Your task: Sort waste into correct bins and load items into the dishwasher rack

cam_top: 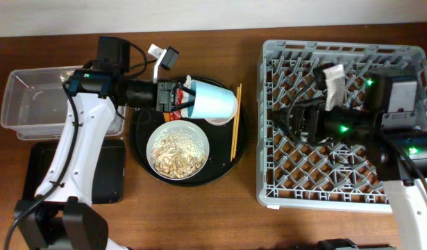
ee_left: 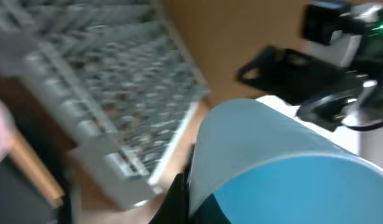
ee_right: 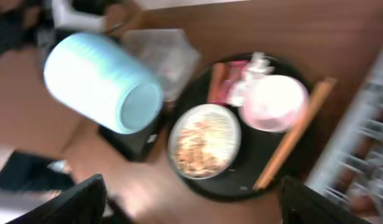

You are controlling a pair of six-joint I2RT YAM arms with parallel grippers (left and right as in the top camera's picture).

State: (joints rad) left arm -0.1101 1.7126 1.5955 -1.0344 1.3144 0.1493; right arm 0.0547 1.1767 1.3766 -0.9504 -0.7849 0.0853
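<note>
My left gripper (cam_top: pixel 189 97) is shut on the light-blue cup (cam_top: pixel 212 101), holding it on its side above the round black tray (cam_top: pixel 140 135); the cup fills the lower right of the left wrist view (ee_left: pixel 284 162). The wider white bowl (cam_top: pixel 178 149) holds the rice-like scraps. The small white bowl (cam_top: pixel 220 120) lies partly under the cup. The chopsticks (cam_top: pixel 235 123) lie at the tray's right. In the right wrist view, the red wrapper (ee_right: pixel 231 81), an orange stick (ee_right: pixel 215 81) and the white tissue (ee_right: pixel 258 62) sit at the tray's far side. My right gripper (cam_top: pixel 294 123) is open and empty above the grey rack (cam_top: pixel 338 194).
The clear tub (cam_top: pixel 32 104) stands at the far left, with the flat black tray (cam_top: pixel 109 173) in front of it. The left arm's base is at the front left and the right arm reaches over the rack's right half. Both wrist views are blurred.
</note>
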